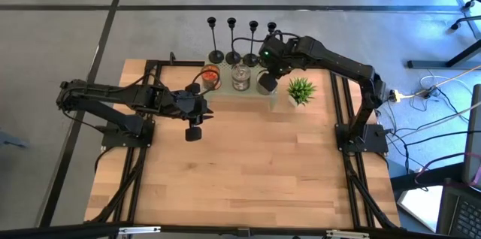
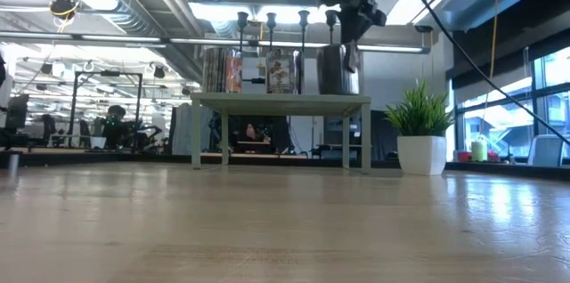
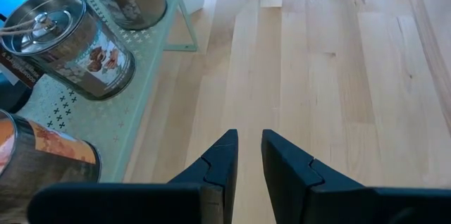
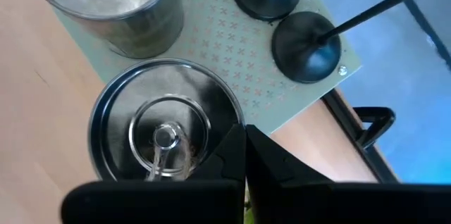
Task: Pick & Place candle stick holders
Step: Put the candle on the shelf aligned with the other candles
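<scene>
Four black candlestick holders (image 1: 232, 38) stand in a row on their round bases along the far edge of a small pale green shelf (image 1: 252, 98). Two of the bases show in the right wrist view (image 4: 306, 44). My right gripper (image 4: 245, 146) is shut and empty. It hangs over the far right rim of a dark lidded jar (image 4: 165, 136), just in front of the rightmost holder (image 2: 331, 20). My left gripper (image 3: 249, 150) is empty and high over the bare table in front of the shelf's left end. Its fingers show only a narrow gap.
An orange jar (image 1: 211, 77) and a clear jar (image 1: 240, 77) stand on the shelf beside the dark jar (image 1: 267, 81), in front of the holders. A small green plant in a white pot (image 1: 301, 90) stands to the right of the shelf. Bare wooden tabletop (image 1: 248, 171) lies nearer.
</scene>
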You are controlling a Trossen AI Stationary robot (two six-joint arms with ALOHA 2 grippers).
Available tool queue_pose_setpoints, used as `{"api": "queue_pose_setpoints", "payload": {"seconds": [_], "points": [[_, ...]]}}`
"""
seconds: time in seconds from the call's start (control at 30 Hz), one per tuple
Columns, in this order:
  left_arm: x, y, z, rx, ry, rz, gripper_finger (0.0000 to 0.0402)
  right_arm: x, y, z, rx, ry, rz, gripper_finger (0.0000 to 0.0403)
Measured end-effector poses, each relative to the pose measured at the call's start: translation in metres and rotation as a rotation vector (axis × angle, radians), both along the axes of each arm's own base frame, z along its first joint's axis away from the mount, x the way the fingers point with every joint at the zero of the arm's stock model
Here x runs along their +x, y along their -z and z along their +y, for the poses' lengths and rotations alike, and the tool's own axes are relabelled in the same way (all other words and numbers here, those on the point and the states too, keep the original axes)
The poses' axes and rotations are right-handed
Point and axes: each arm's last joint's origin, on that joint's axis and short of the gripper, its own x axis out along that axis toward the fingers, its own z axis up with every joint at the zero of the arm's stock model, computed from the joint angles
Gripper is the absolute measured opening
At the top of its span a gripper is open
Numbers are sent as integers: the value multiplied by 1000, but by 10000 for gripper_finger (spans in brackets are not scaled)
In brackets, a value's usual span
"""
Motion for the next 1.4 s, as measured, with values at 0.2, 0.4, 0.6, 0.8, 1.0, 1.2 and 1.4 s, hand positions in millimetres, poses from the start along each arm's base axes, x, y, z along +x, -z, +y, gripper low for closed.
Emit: {"api": "queue_pose_setpoints", "payload": {"seconds": [0.2,0.4,0.6,0.8,1.0,1.2,1.4], "points": [[0,0,0,-1,0,0,61,0,0,0,-25,-48,25,4],[0,0,0,-1,0,0,61,-1,0,0,-28,-61,33,5],[0,0,0,-1,1,0,61,-1,0,-1,-28,-60,33,5],[0,0,0,-2,1,0,61,-1,0,-1,-27,-58,32,5],[0,0,0,-2,2,0,61,-1,0,-1,-27,-56,31,5],[0,0,0,-3,3,0,61,0,0,-1,-21,-56,21,5],[0,0,0,-3,3,0,61,0,0,-2,-26,-57,24,5]]}}
